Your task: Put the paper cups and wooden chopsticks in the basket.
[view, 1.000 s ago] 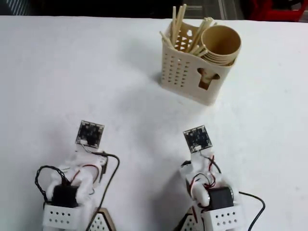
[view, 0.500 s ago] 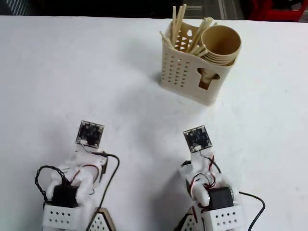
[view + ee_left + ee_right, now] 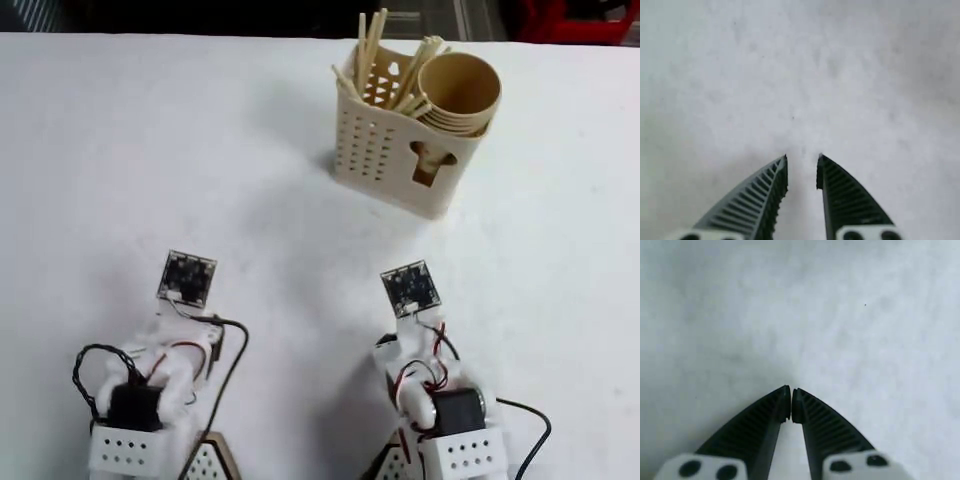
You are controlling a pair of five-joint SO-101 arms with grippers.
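White table beneath everything, stretching from the near edge to the far one. At the near edge, two white arms side by side: left arm at near left, right arm at near right, both folded back low, each topped at its far end by a small dark circuit board. Far off and right of centre, a cream perforated basket, upright, well apart from both arms. In its right half, a nested stack of paper cups, mouths up, rims rising above the basket wall, with something tan showing through the handle cutout in the near wall. In its left half, wooden chopsticks, standing and leaning, ends fanned out above the rim, several slanting towards the cups. Left gripper close over the white tabletop, released, tips slightly parted with a narrow gap. Right gripper likewise over the tabletop, clenched on itself, tips touching.
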